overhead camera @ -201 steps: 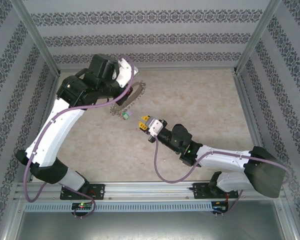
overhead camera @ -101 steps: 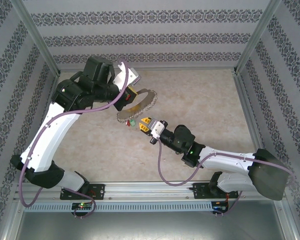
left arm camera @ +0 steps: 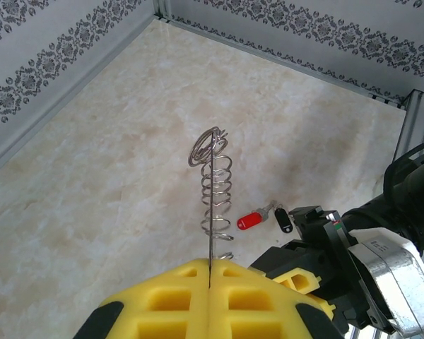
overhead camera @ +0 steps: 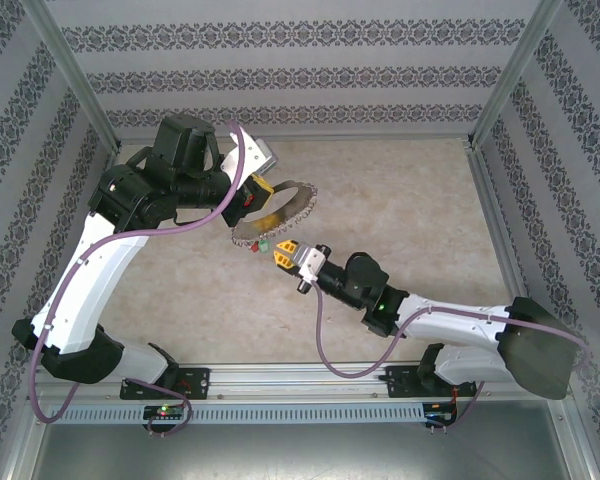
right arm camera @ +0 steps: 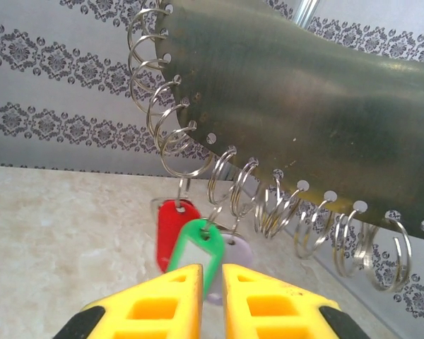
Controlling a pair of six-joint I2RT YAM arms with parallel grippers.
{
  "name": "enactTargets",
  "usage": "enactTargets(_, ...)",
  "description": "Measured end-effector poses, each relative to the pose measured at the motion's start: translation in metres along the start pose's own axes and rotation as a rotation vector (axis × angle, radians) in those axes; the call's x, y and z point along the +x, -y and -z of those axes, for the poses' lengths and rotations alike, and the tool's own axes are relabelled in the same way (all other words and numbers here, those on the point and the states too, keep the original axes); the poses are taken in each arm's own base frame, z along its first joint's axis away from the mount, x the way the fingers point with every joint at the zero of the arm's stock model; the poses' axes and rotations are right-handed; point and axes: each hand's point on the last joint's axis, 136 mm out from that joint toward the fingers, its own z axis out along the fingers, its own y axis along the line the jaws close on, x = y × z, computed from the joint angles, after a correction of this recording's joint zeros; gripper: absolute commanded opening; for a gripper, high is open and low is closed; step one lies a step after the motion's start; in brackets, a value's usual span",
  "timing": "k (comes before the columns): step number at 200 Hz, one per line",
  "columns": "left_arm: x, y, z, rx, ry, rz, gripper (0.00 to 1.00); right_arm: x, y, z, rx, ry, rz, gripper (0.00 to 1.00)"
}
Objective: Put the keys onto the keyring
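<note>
1. Left pincer [left arm camera: 209, 270]: pressed together on the thin edge of the keyring [left arm camera: 213, 176], holding it above the table [left arm camera: 92, 162].
2. Right pincer [right arm camera: 212, 275]: fingers a slit apart at the green key tag [right arm camera: 198, 248]; they are not pinching it.
3. Red key tag [right arm camera: 172, 227]: hangs beside the green one, both from the keyring's rim loops.

We see a dull grey metal keyring [right arm camera: 290, 106] with shiny wire loops [right arm camera: 230, 180] and glossy plastic-headed keys [right arm camera: 171, 226]

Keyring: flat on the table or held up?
Held up: left pincer is shut on the keyring, which stands on edge; red key dangles from it.
</note>
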Motion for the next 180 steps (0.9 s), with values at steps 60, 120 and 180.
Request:
enactTargets(60, 0.000, 0.001, 0.000, 0.005, -0.001, -0.004, 0.00, -0.001, 0.003, -0.009, 0.016, 0.000, 0.012, 0.17)
enactTargets(120, 0.003, 0.001, -0.002, 0.008, -0.008, -0.001, 0.00, 0.002, 0.004, -0.010, 0.025, -0.010, 0.009, 0.17)
enactTargets(180, 0.004, 0.001, -0.003, 0.010, -0.011, 0.000, 0.00, -0.007, 0.010, -0.013, 0.045, 0.014, 0.008, 0.17)
